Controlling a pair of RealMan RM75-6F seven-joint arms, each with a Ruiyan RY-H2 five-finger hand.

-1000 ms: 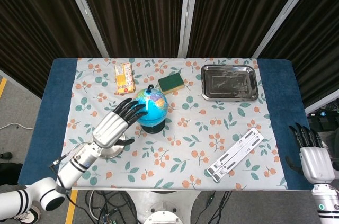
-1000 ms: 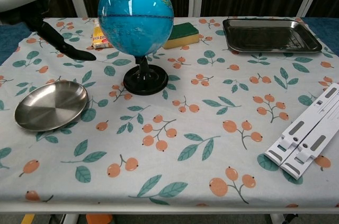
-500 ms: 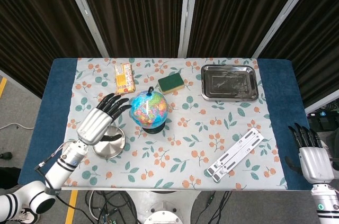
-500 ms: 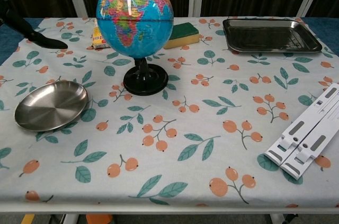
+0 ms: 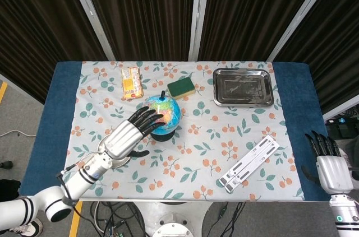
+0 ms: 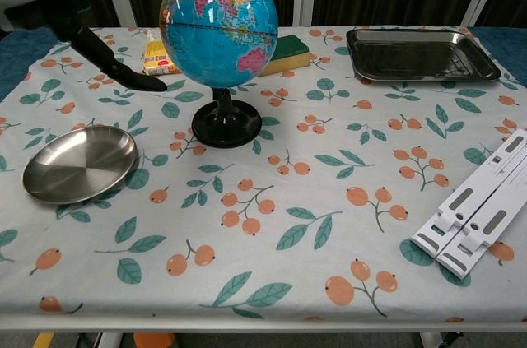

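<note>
While your left hand [image 5: 130, 134] returned, fingers spread, onto the desk globe [image 5: 163, 113] standing centre-left beside the steel dish [image 6: 78, 163], its map had turned; spinning continued. Your right hand [image 5: 328, 165] idled open, near right.

Silver-backed left hand [image 5: 128, 136] with black fingers [image 5: 147, 118], on a white arm ringed by black bands. Right hand [image 5: 327, 164] likewise silver with black fingers, on a white wrist.
</note>
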